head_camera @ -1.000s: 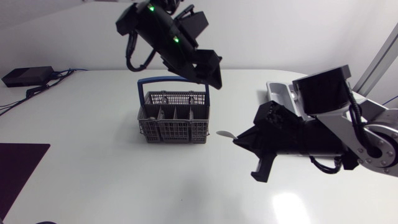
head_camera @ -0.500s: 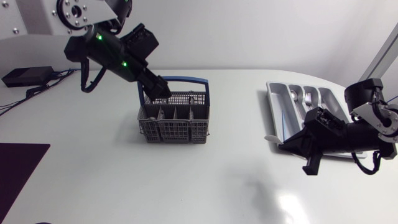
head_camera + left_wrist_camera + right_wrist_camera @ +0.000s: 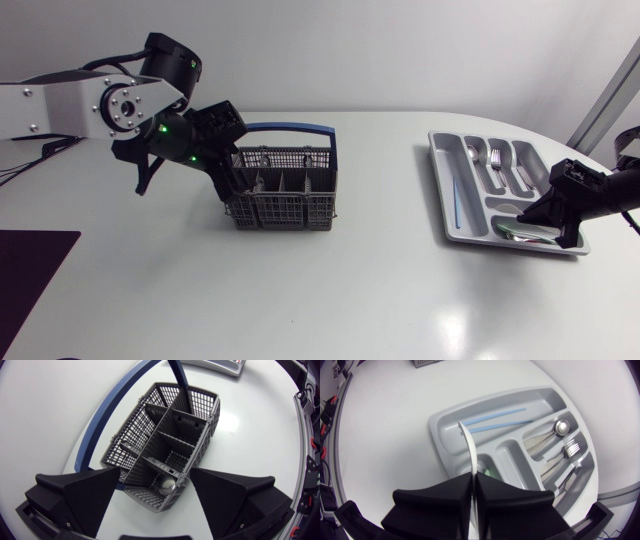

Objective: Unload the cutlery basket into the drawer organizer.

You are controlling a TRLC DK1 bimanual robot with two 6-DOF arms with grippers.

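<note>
The grey cutlery basket (image 3: 285, 205) with a blue handle (image 3: 290, 128) stands mid-table. My left gripper (image 3: 228, 180) hangs open over the basket's left end. In the left wrist view its fingers (image 3: 85, 500) straddle the near end of the basket (image 3: 165, 435), where a metal spoon (image 3: 167, 485) lies in the nearest compartment. My right gripper (image 3: 542, 215) is low over the front compartment of the grey drawer organizer (image 3: 437, 170). It is shut on a thin white utensil (image 3: 469, 442), which juts ahead of the gripper (image 3: 474, 480) over the organizer (image 3: 440, 435).
The organizer holds blue sticks (image 3: 495, 419), a spoon (image 3: 561, 427) and forks (image 3: 572, 450) in separate compartments. Something greenish (image 3: 488, 472) lies in the compartment under the right gripper. Black boxes with cables (image 3: 40, 122) sit at the far left.
The left arm swung down from above the basket to its left end, its fingers spreading slightly. The right arm carried the white utensil rightward from mid-table to over the organizer.
</note>
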